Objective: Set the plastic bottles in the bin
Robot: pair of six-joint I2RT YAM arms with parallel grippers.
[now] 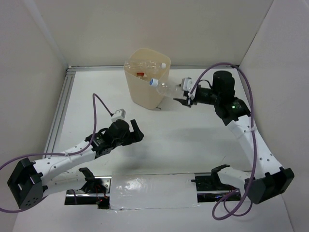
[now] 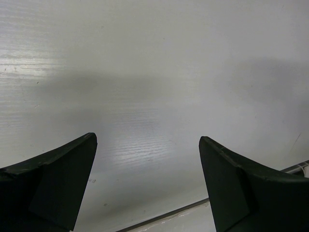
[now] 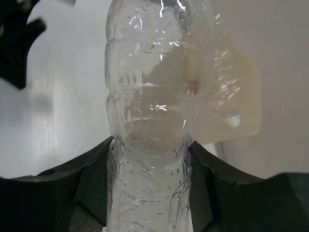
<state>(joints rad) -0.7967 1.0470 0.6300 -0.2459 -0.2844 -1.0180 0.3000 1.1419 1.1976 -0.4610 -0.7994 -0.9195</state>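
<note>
Held bottle (image 1: pixel 167 88): clear plastic, blue cap (image 1: pixel 153 82), lying roughly level in the air. The cap end points at the bin (image 1: pixel 144 94) and overlaps its right rim in the top view. I cannot tell whether it touches the rim.

Right wrist view: the bottle's body (image 3: pixel 154 96) fills the centre, ribbed and wet-looking inside. The cream bin (image 3: pixel 244 92) shows behind it to the right.

Right gripper (image 1: pixel 186 93): clamped on the base end of this bottle, with dark fingers (image 3: pixel 87 188) pressed to both sides of it.

Bin: stands upright on the white table (image 1: pixel 193 145) toward the far wall. Inside near the top lie more clear bottles, one with a white cap (image 1: pixel 164 64), and a red patch (image 1: pixel 141 74) shows among them. The exact count is unclear.

Left gripper (image 1: pixel 134 133): jaws spread wide with nothing between them. Its wrist view shows only bare table (image 2: pixel 154 72) between the finger pads (image 2: pixel 58 183). It sits low at left-centre, well apart from the bin.
</note>
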